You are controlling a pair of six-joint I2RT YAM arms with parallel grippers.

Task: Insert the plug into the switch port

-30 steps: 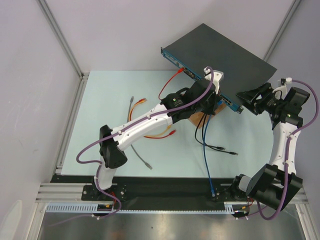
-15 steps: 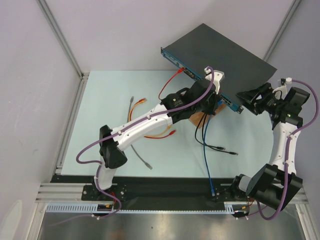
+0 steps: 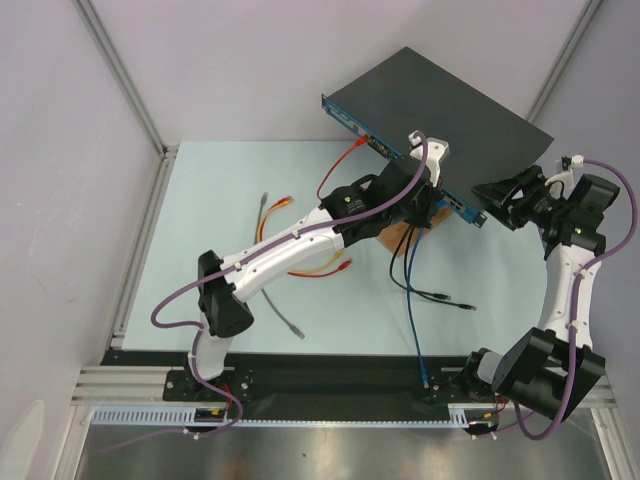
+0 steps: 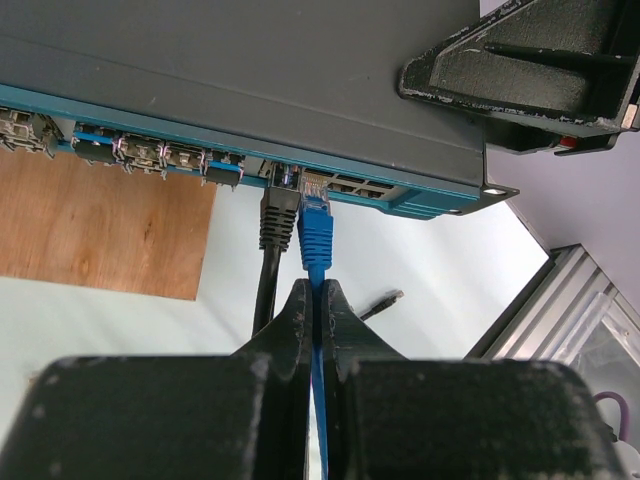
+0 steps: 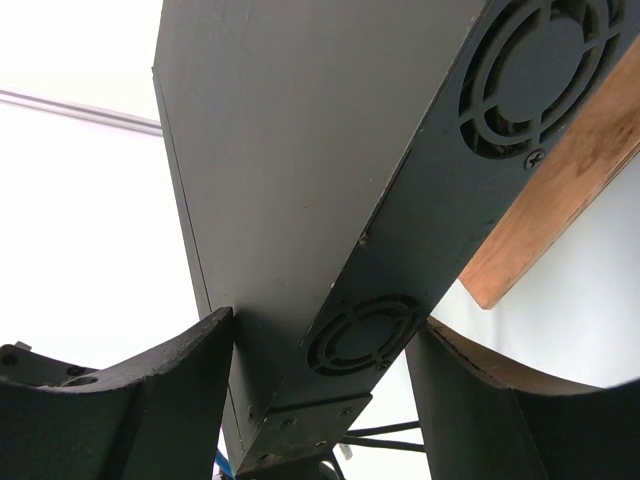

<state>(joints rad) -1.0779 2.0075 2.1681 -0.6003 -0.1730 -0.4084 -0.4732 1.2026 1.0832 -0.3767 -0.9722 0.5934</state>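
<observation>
The switch [image 3: 450, 100] is a flat black box, raised and tilted, with its blue port face [image 4: 150, 155] turned toward my left arm. My left gripper [image 4: 312, 290] is shut on the blue cable just behind the blue plug [image 4: 316, 225]. The plug's clear tip is at a port in the row, right of a black plug [image 4: 277, 215] that sits in the neighbouring port. How deep the blue plug sits I cannot tell. My right gripper [image 5: 325, 330] is shut on the switch's right end [image 5: 300, 150], one finger on each flat side.
A brown wooden board [image 4: 100, 220] lies under the switch. Loose cables lie on the pale mat: red [image 3: 340, 165], orange [image 3: 300, 265], grey [image 3: 290, 325] and black [image 3: 440, 295]. The blue cable [image 3: 415, 320] trails to the near edge. An aluminium rail [image 3: 140, 250] borders the left.
</observation>
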